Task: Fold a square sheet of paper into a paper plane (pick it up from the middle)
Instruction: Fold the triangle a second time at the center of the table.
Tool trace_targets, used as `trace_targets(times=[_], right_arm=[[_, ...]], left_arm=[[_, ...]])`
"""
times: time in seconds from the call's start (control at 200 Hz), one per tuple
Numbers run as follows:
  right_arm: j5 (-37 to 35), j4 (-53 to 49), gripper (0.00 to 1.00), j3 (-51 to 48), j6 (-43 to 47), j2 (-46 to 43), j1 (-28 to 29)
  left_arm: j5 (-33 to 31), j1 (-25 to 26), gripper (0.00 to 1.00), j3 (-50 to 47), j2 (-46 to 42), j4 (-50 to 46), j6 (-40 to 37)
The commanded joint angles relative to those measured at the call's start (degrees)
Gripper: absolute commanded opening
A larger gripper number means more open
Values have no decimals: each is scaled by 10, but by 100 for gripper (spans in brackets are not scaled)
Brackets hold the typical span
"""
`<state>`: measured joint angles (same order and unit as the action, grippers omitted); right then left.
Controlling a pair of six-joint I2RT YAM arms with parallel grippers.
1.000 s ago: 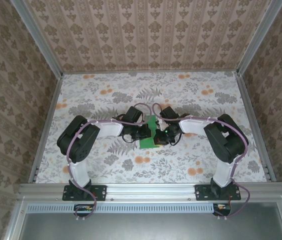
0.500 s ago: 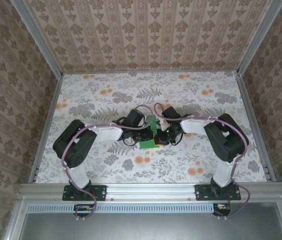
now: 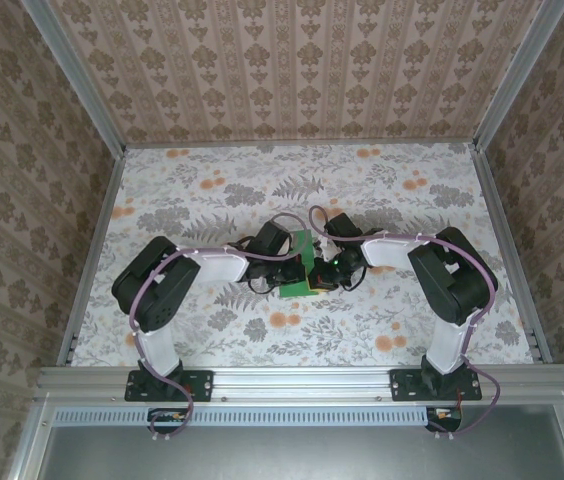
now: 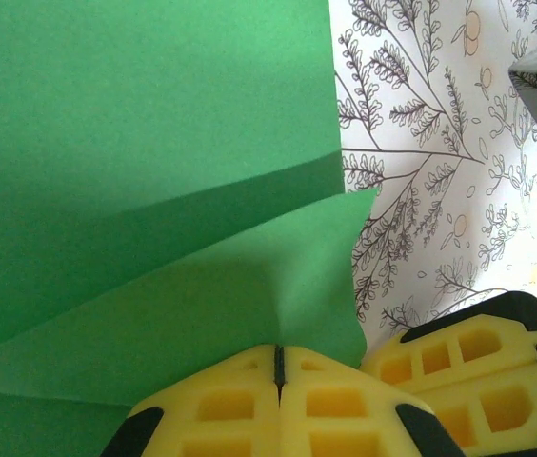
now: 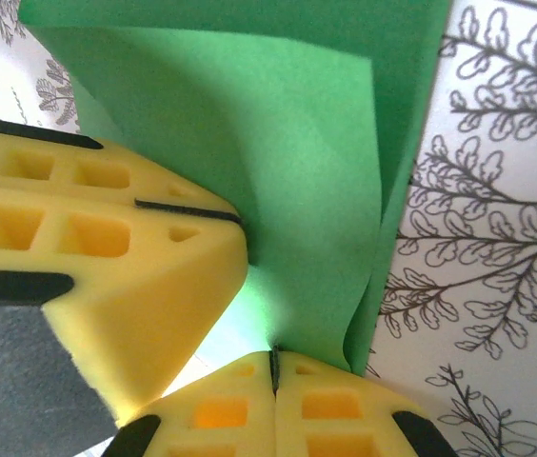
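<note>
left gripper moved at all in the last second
Yes, slightly: the left gripper has slid toward the near rail, shut on the green paper.

My work table (image 3: 192,200), its top printed with grey leaves and orange blossoms and edged left and right by metal rails (image 3: 92,250), carries the square sheet of paper (image 3: 304,268) at its middle, bright green, creased, one flap lifted off the surface
</note>
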<state>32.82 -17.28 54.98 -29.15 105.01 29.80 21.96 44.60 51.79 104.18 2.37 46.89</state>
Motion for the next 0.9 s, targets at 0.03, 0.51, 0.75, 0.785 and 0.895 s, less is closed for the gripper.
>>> trace_targets(times=[0.03,0.51,0.75,0.785,0.895], right_arm=[[-50,-33,0,-30,1,35,4],[-64,-57,0,-49,22,35,0],[-59,-55,0,-44,17,31,0],[-58,-54,0,-43,16,30,0],[-55,-53,0,-41,13,27,0]], left_arm=[[-23,-5,4,-6,16,-34,0],[29,-136,5,-31,12,-21,-68],[25,-165,5,-17,-24,-48,-84],[26,-163,5,-19,-37,-47,-83],[26,-145,5,-26,-75,-42,-76]])
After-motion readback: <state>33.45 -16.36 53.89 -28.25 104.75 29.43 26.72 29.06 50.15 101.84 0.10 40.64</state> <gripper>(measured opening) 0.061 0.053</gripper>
